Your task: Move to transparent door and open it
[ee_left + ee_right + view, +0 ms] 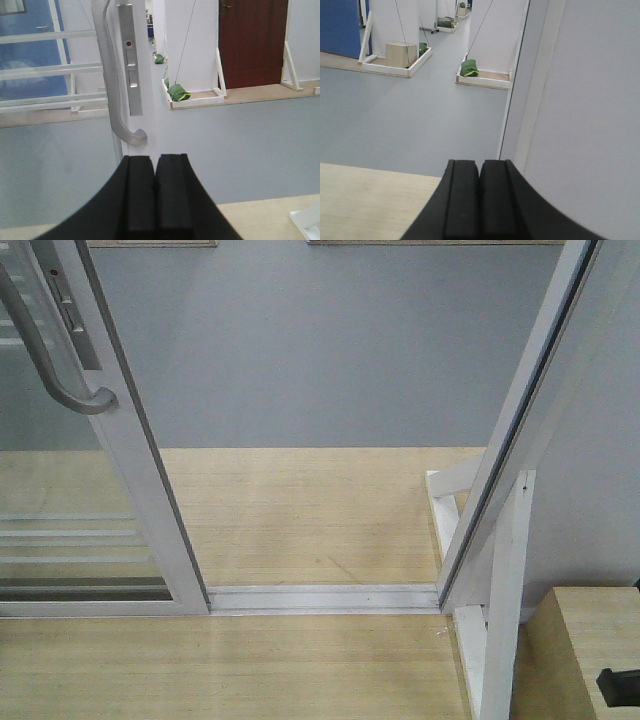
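Observation:
The transparent door [70, 540] stands at the left of the front view, slid leftward, with thin bars across its glass and a white stile [140, 440]. Its curved grey handle [60, 370] hooks off the stile. In the left wrist view the handle [112, 85] and a lock plate [131, 60] are straight ahead of my left gripper [154, 160], which is shut and empty, just below and right of the handle's lower end, apart from it. My right gripper [479, 165] is shut and empty, facing the slanted white frame post [530, 80].
The floor track [320, 597] runs across an open gap between door and slanted frame post [520, 420]. A white brace [500, 600] and a wooden box [585, 650] stand at right. Grey floor lies beyond, with white partitions and green bags [177, 92].

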{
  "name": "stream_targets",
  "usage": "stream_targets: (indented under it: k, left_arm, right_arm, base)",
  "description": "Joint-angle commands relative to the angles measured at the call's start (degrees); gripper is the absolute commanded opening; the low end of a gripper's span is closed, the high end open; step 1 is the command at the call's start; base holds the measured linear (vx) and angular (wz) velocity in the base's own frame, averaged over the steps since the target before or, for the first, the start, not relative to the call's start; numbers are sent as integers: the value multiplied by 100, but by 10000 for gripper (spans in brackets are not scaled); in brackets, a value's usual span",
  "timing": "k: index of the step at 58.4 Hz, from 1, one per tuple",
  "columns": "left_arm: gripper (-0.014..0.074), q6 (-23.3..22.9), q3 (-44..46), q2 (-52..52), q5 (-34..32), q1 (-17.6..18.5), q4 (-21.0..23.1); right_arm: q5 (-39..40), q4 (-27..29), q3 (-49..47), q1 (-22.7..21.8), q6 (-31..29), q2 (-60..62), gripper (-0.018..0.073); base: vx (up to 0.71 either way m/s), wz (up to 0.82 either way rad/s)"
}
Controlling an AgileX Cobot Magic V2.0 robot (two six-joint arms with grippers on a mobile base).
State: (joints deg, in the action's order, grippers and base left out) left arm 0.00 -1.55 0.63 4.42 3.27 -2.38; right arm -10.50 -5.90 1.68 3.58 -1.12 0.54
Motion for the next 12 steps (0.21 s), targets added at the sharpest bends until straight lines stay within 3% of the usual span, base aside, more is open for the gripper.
stream_targets:
  k: [1,12]
  left_arm:
    - [-6,-55,-169,66,-478,-22,45]
    - [-6,-55,-169,66,-478,-22,45]
  right_arm:
    - [513,-41,87,1,5,82,-8]
    - [513,-41,87,1,5,82,-8]
  base:
    - [0,0]
    - [0,0]
